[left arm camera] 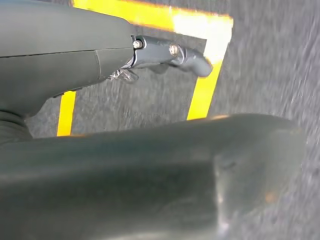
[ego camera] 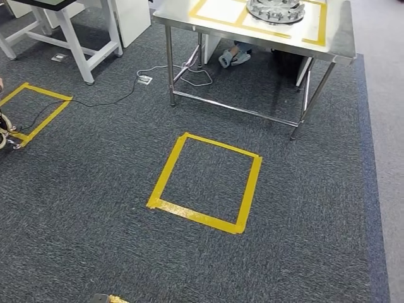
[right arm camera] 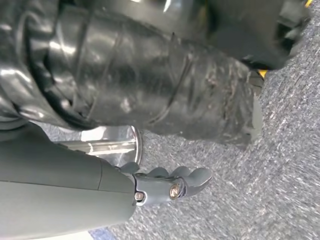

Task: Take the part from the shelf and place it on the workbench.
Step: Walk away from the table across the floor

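Note:
A round grey metal part (ego camera: 275, 9) with a toothed rim lies on the steel workbench (ego camera: 338, 39) at the top of the head view, inside a yellow tape outline. My left hand (left arm camera: 166, 52) hangs over the carpet, fingers stretched out and apart from the thick thumb, holding nothing. A yellow tape square (left arm camera: 203, 90) on the floor lies beyond it. My right hand (right arm camera: 166, 187) also hangs over the carpet with fingers extended and nothing in them.
A yellow tape square (ego camera: 164, 180) marks the grey carpet in front of the workbench, and another (ego camera: 47, 95) lies at the left. White table legs (ego camera: 81, 57) stand at the upper left beside a floor socket with cables (ego camera: 144, 79). A person's shoes (ego camera: 233, 57) show under the workbench.

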Available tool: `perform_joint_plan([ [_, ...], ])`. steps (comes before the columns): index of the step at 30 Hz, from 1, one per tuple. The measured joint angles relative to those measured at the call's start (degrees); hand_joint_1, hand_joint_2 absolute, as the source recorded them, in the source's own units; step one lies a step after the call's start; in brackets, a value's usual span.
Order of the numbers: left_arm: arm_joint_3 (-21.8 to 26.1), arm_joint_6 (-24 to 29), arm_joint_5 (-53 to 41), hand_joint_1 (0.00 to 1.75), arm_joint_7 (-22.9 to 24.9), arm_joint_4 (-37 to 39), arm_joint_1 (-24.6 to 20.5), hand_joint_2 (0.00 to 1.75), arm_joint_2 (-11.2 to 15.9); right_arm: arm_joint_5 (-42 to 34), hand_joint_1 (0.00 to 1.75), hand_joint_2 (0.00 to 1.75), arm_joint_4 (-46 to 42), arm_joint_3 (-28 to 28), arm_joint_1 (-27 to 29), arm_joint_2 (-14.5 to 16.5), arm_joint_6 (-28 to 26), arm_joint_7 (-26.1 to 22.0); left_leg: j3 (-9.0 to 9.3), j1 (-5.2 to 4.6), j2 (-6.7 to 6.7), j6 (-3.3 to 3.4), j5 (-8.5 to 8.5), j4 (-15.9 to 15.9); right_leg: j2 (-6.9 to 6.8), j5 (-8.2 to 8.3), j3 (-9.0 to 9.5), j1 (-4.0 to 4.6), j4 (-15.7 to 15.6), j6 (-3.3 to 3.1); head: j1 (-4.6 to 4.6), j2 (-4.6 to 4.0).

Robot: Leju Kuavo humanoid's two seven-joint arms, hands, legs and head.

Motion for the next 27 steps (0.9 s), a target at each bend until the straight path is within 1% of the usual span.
perform_joint_plan([
  [1,0.07,-0.08,0.01,0.0,-0.02,0.0,0.03,0.0,-0.14,-0.03,0.0,0.0,-0.01,-0.04,-0.03,-0.04,-0.01,-0.04,0.08,0.1,0.29,-0.35,0.22,-0.34,0.13,0.17,0.17,0.14,-0.61,-0.11,0.06,0.0],
  [3,0.19,-0.19,0.01,0.0,-0.06,0.0,-0.03,0.0,-0.22,-0.08,0.0,0.0,0.01,-0.09,0.05,0.11,-0.02,-0.11,0.35,0.14,0.38,-0.75,0.28,-0.78,0.69,1.47,1.33,-0.15,-2.74,-0.31,0.23,0.0],
  [4,0.25,-0.21,0.01,0.0,-0.11,0.0,-0.06,0.0,-0.17,-0.08,0.0,0.0,0.01,-0.11,0.08,0.22,-0.02,-0.13,0.06,0.04,-0.03,-0.87,-0.51,0.05,0.88,2.2,1.93,-0.42,-3.86,-0.4,0.24,0.0],
  [5,0.28,-0.2,0.01,0.0,-0.16,-0.01,-0.06,0.0,-0.02,-0.07,0.0,0.0,0.02,-0.16,0.09,0.33,-0.02,-0.14,-0.8,-0.03,-0.61,-0.96,-2.0,2.21,1.05,2.81,2.41,-0.72,-4.69,-0.3,0.03,0.0],
  [6,0.31,-0.2,0.01,0.0,-0.2,-0.01,-0.02,0.0,0.17,-0.04,0.0,0.0,0.02,-0.21,0.08,0.43,-0.02,-0.16,-2.1,-0.05,-1.15,-1.09,-3.86,5.32,1.19,3.06,2.33,-0.8,-4.84,-0.13,-0.24,0.0],
  [7,0.33,-0.21,0.01,0.0,-0.23,-0.01,0.04,0.0,0.29,-0.01,0.0,0.0,0.02,-0.27,0.04,0.46,-0.02,-0.17,-3.76,-0.06,-1.55,-1.31,-5.88,9.17,1.47,3.16,2.05,-0.93,-4.61,-0.12,-0.52,0.0],
  [8,0.34,-0.21,0.01,0.0,-0.23,-0.02,0.1,0.0,0.48,0.03,0.0,0.0,0.02,-0.34,0.01,0.54,-0.01,-0.17,-5.15,0.0,-1.71,-1.59,-7.19,12.42,1.73,3.09,1.74,-1.02,-4.21,0.0,-0.8,0.0],
  [9,0.36,-0.21,0.01,0.0,-0.23,-0.02,0.15,0.0,0.66,0.05,0.0,0.0,0.02,-0.4,0.02,0.65,-0.01,-0.19,-5.89,0.06,-1.78,-1.9,-7.52,14.15,1.99,2.93,1.42,-1.17,-3.72,0.18,-0.85,0.0],
  [10,0.37,-0.21,0.01,0.0,-0.24,-0.02,0.19,0.0,0.82,0.06,0.0,0.0,0.03,-0.44,0.03,0.74,0.0,-0.19,-5.7,0.16,-1.8,-2.3,-6.78,13.89,2.28,2.72,1.12,-1.43,-3.16,0.52,-0.91,0.0],
  [11,0.37,-0.21,0.02,0.0,-0.24,-0.02,0.2,0.0,0.98,0.06,0.0,0.0,0.03,-0.48,0.06,0.8,0.01,-0.19,-4.41,0.35,-1.82,-2.79,-5.1,11.41,2.58,2.46,0.89,-1.8,-2.58,1.01,-0.97,0.0],
  [12,0.38,-0.21,0.02,0.0,-0.25,-0.02,0.19,0.0,1.06,0.07,0.0,0.0,0.04,-0.49,0.09,0.84,0.01,-0.2,-2.43,0.64,-1.96,-3.45,-3.25,7.53,2.88,2.14,0.64,-2.24,-1.84,1.6,-0.99,0.0],
  [13,0.38,-0.24,0.02,0.0,-0.26,0.01,0.16,0.0,0.99,0.07,0.0,0.0,0.02,-0.51,0.08,0.76,0.01,-0.21,-0.74,0.87,-2.37,-4.12,-2.02,4.16,3.19,1.71,0.2,-2.42,-0.95,2.24,-1.22,0.0],
  [14,0.38,-0.27,0.02,0.0,-0.3,0.0,0.08,0.0,0.89,0.07,0.0,0.0,-0.01,-0.55,0.04,0.65,0.01,-0.23,0.43,1.13,-2.71,-4.16,-1.45,1.84,3.55,1.18,-0.38,-2.51,0.07,2.75,-1.62,0.0],
  [15,0.38,-0.29,0.04,0.0,-0.34,0.01,0.02,0.0,0.74,0.07,0.0,0.0,-0.04,-0.57,0.02,0.54,0.0,-0.27,0.87,1.34,-3.0,-3.87,-1.56,0.86,3.8,0.81,-0.87,-2.47,0.91,3.21,-1.83,0.0],
  [16,0.39,-0.32,0.05,0.0,-0.38,0.02,-0.01,0.0,0.6,0.06,0.0,0.0,-0.06,-0.61,0.0,0.43,-0.01,-0.32,0.79,1.45,-3.12,-3.29,-1.95,1.05,3.99,0.53,-1.31,-2.37,1.48,3.55,-1.89,0.0],
  [17,0.4,-0.32,0.07,0.0,-0.42,0.0,-0.04,0.0,0.55,0.06,0.0,0.0,-0.07,-0.66,0.02,0.38,-0.01,-0.37,0.83,1.71,-2.92,-2.71,-2.17,1.26,4.1,0.42,-1.61,-2.46,1.87,3.84,-1.8,0.0],
  [18,0.42,-0.34,0.07,0.0,-0.43,0.01,-0.05,0.0,0.46,0.06,0.0,0.0,-0.07,-0.71,0.08,0.33,-0.02,-0.4,0.76,1.9,-2.66,-2.61,-2.3,1.46,3.95,0.22,-1.84,-2.48,2.21,4.15,-1.55,0.0],
  [19,0.43,-0.36,0.08,0.0,-0.45,0.0,-0.1,0.0,0.45,0.05,0.0,0.0,-0.04,-0.77,0.12,0.44,-0.01,-0.42,0.75,2.06,-2.4,-2.56,-2.33,1.62,3.64,-0.64,-2.43,-2.61,3.2,4.38,-1.12,0.0],
  [20,0.43,-0.37,0.08,0.0,-0.49,-0.01,-0.14,0.0,0.39,0.05,0.0,0.0,-0.02,-0.84,0.14,0.52,0.04,-0.43,0.67,2.06,-2.13,-2.63,-2.26,1.72,3.16,-2.2,-3.55,-2.79,5.36,4.56,-0.55,0.0],
  [21,0.44,-0.37,0.07,0.0,-0.55,-0.01,-0.18,0.0,0.37,0.09,0.0,0.0,0.0,-0.89,0.16,0.62,0.29,-0.45,0.5,1.84,-1.82,-2.65,-2.05,1.7,2.62,-4.38,-5.22,-2.96,8.79,4.54,0.13,0.0],
  [22,0.44,-0.34,0.08,0.0,-0.6,-0.02,-0.16,0.0,0.38,0.16,0.0,0.0,0.02,-0.92,0.14,0.72,0.7,-0.48,0.36,1.55,-1.54,-2.66,-1.9,1.71,2.21,-6.66,-7.32,-3.06,13.08,4.29,0.83,0.0],
  [23,0.44,-0.33,0.06,0.0,-0.64,-0.02,-0.12,0.0,0.36,0.26,0.0,0.0,0.02,-0.96,0.13,0.61,1.28,-0.53,0.16,1.16,-1.2,-2.77,-1.78,1.71,2.03,-8.4,-9.32,-2.92,17.24,3.87,1.18,0.0],
  [24,0.44,-0.31,0.05,0.0,-0.66,-0.02,-0.11,0.0,0.36,0.39,0.0,0.0,0.02,-0.97,0.17,0.47,1.96,-0.6,-0.04,0.77,-0.87,-2.74,-1.68,1.71,2.01,-9.19,-10.66,-2.51,20.05,3.3,1.25,0.0],
  [25,0.44,-0.3,0.07,0.0,-0.66,-0.02,-0.09,0.0,0.36,0.49,0.0,0.0,0.02,-0.98,0.28,0.26,2.5,-0.68,-0.19,0.41,-0.58,-2.63,-1.63,1.71,2.05,-8.8,-10.89,-1.89,20.68,2.62,1.25,0.0],
  [26,0.44,-0.29,0.09,0.0,-0.67,-0.02,-0.1,0.0,0.32,0.55,0.0,0.0,0.02,-1.0,0.44,0.0,2.9,-0.75,-0.27,0.1,-0.39,-2.48,-1.6,1.7,2.06,-7.38,-9.94,-1.15,18.96,1.85,1.23,0.0],
  [27,0.45,-0.29,0.12,0.0,-0.67,-0.02,-0.11,0.0,0.21,0.59,0.0,0.0,0.03,-1.01,0.58,-0.23,3.16,-0.82,-0.29,-0.12,-0.26,-2.31,-1.6,1.68,1.95,-5.32,-8.04,-0.29,15.32,0.95,1.22,0.0],
])
